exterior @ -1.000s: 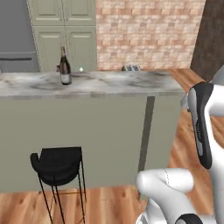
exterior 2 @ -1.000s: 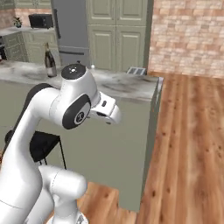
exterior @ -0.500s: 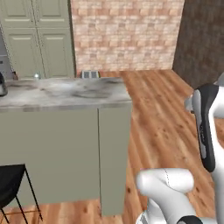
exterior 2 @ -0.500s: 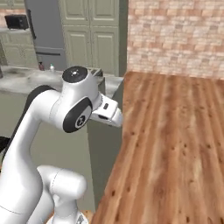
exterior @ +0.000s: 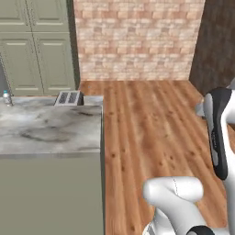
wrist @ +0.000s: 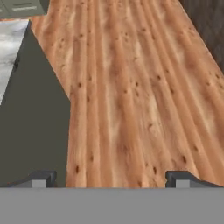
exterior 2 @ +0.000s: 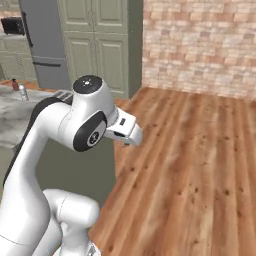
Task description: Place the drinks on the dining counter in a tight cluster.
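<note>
The dining counter (exterior: 50, 128), a grey-white veined marble top on a plain sage-green wall, is occupying the left side of the left base view and ending in a square corner beside the wooden plank floor (exterior: 147, 119). A small clear water bottle (exterior: 7, 98) is standing upright on the top near its far left edge. In the right base view the bottle (exterior 2: 22, 92) is standing beside a short maroon bottle (exterior 2: 15, 85). The floor is lying bare alongside the counter end (wrist: 39, 118).
</note>
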Controlling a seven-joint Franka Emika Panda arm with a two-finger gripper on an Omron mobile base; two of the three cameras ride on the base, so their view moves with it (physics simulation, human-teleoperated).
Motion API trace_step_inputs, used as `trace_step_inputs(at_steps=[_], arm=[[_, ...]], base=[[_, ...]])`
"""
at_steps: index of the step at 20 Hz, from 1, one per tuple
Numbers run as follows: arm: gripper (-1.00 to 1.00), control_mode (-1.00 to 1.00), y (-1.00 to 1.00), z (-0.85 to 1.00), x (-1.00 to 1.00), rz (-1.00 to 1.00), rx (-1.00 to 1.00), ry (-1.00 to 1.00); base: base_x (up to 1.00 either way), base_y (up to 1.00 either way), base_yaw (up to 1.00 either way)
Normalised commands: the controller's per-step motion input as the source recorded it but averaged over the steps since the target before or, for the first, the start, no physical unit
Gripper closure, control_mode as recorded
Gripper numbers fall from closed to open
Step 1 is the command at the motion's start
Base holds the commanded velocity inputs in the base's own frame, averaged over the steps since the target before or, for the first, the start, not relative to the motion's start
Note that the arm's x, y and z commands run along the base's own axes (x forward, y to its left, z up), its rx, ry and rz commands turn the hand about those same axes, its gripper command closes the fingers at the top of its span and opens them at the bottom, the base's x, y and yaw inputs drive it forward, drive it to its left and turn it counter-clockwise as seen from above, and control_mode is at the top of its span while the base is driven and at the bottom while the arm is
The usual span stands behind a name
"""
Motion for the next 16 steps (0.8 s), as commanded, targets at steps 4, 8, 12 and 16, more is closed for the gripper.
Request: trace_step_inputs(at_steps=[4, 8, 12, 16], arm=[[-1.00, 1.00, 0.00, 0.00, 0.00, 0.00, 0.00, 0.00], [-1.00, 1.00, 0.00, 0.00, 0.00, 0.00, 0.00, 0.00], [-1.00, 1.00, 0.00, 0.00, 0.00, 0.00, 0.00, 0.00], [-1.00, 1.00, 0.00, 0.00, 0.00, 0.00, 0.00, 0.00]], base=[[1.00, -0.93, 0.50], [1.00, -0.85, 0.53], [1.00, -0.73, 0.56], [1.00, -0.68, 0.57]])
